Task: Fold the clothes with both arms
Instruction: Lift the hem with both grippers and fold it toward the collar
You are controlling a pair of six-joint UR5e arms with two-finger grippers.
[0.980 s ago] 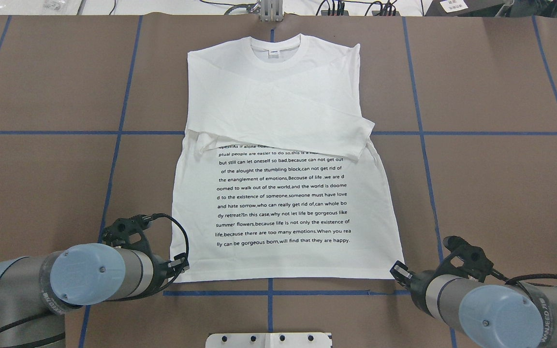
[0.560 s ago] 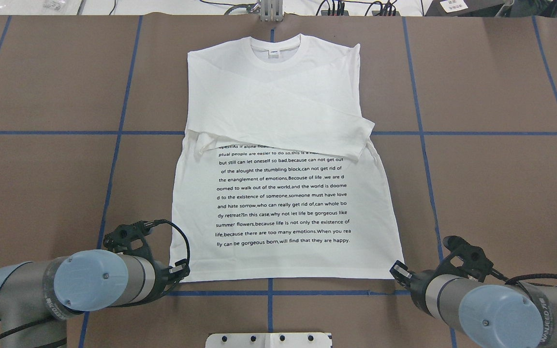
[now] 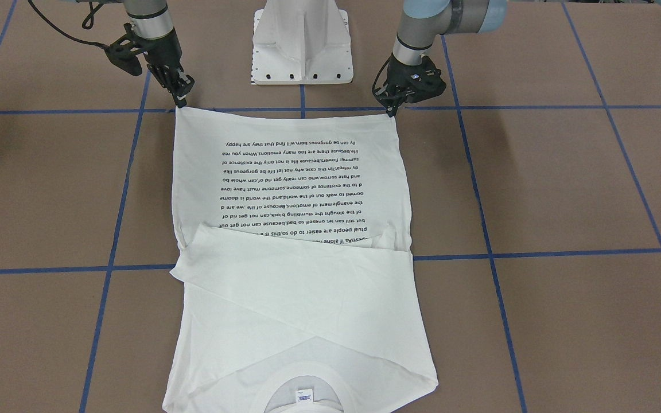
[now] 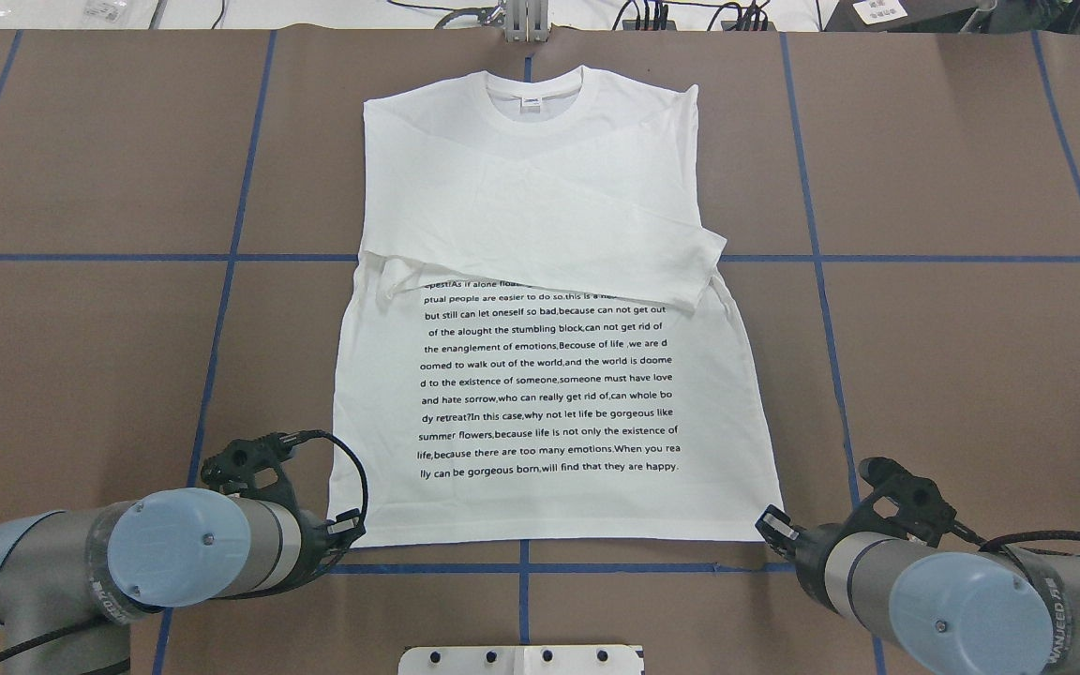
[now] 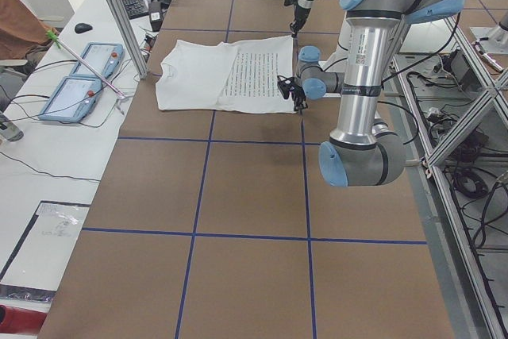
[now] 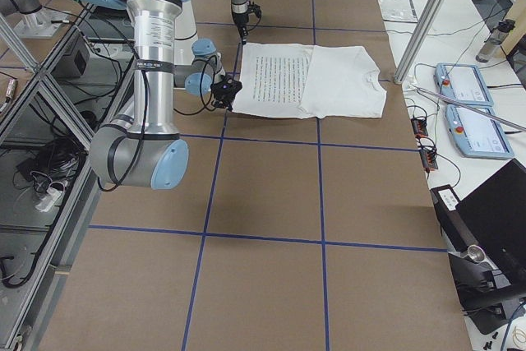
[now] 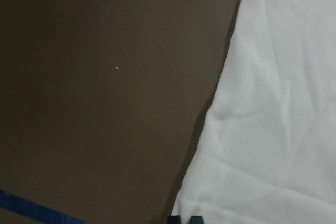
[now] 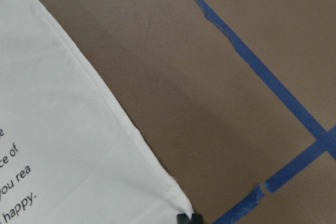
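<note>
The T-shirt [image 4: 540, 375] lies flat on the table [image 4: 971, 375] at the centre of the overhead view. Its collar [image 4: 540, 94] is toward the top of the frame, the sleeves [image 4: 596, 253] are crossed over the chest, and the hem [image 4: 549, 542] runs along the lower edge.

The left tool [image 3: 392, 110] sits on the hem corner at lower left of the overhead view, and the right tool [image 3: 180, 102] sits on the corner at lower right. In each wrist view the fingertips [image 7: 178, 220] show pressed together at the bottom centre of the frame, apparently pinching the very tip of a corner. How much cloth lies between them is hidden.

The main risks, as I judge them:

- **Corner slips out:** the right tool's tips [image 8: 184, 219] sit at the extreme point of the corner, so a bite this shallow may let go once the arms lift.
- **Only one layer caught:** if a tool holds the top layer alone, the back panel stays on the table and the fold comes out uneven.
- **Skewed fold:** if the arms rise or travel toward the collar at different rates, the hem tilts and the fold line skews.
- **Sleeves disturbed:** dragging instead of lifting could shift the crossed sleeves, which lie loose on the chest.
- **Body stretched or sagging:** pulling the corners apart would stretch the body, and bringing them closer would make it sag in the middle.
</note>
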